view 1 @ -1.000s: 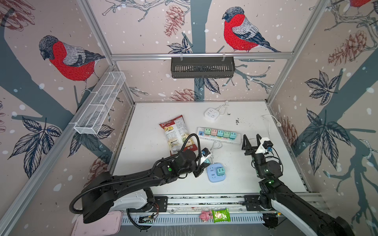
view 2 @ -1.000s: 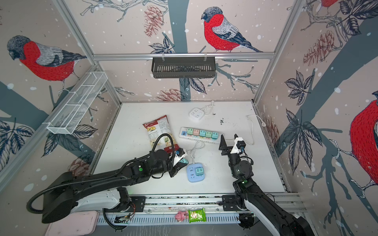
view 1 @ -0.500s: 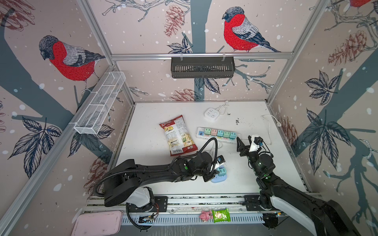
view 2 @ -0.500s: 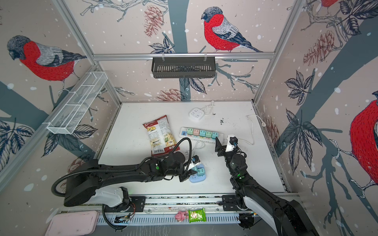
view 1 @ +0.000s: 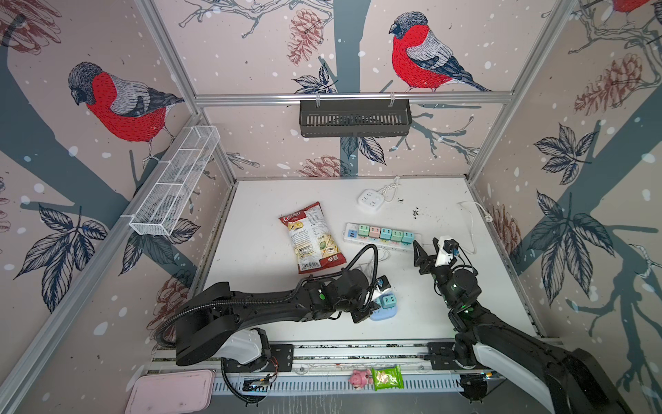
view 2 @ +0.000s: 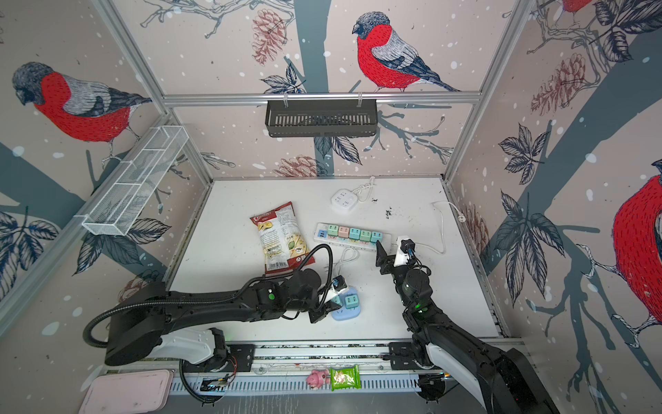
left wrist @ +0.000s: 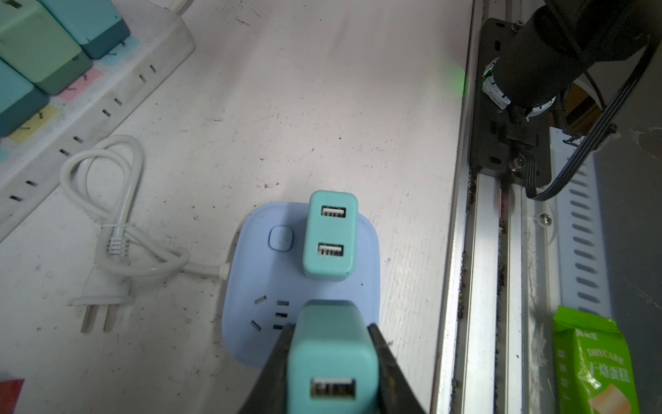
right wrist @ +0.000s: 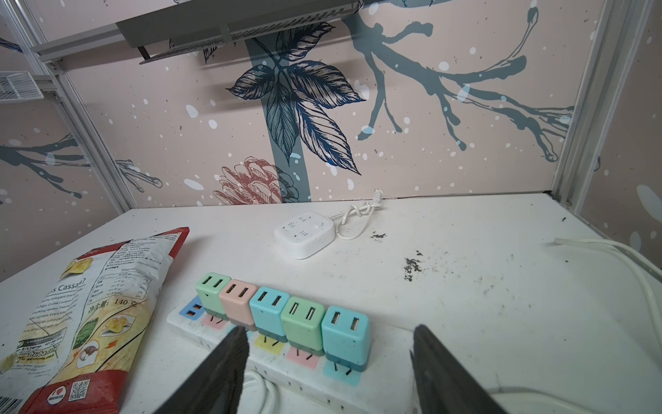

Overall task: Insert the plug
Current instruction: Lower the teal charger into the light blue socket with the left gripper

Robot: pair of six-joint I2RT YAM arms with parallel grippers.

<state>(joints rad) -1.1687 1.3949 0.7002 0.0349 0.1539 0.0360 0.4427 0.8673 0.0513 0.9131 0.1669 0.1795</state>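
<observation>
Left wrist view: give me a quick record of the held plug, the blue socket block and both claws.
left claw: shut on teal plug
teal plug position: over the blue socket block, next to its free slots; prongs hidden, so seating cannot be told
second plug: already standing on the block
right claw: open, empty, near the end of the white power strip
strip load: five adapters in a row
</observation>
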